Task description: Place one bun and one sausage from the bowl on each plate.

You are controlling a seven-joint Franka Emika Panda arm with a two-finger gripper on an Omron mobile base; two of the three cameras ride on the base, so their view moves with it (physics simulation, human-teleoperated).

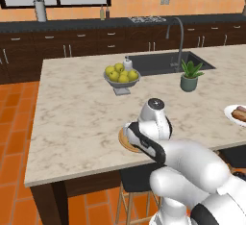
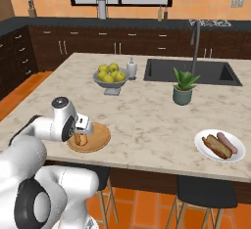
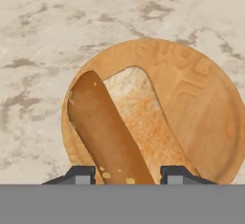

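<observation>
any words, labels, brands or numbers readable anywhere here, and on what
None: no text can be read in any view.
Wooden plate: only embossed grain-like marks, not letters.
Bun between the jaws over that plate: unmarked.
Soap bottle by the sink: blank.
Bottles on the back counter: too small to tell any label.
White plate, plant pot: no marks.

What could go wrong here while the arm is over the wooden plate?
1. The gripper looks closed on a bun above the wooden plate; released from there, it may roll or bounce off.
2. That plate sits near the island's front edge, so a nudge could push it over.
3. The white plate is also close to that edge.
</observation>
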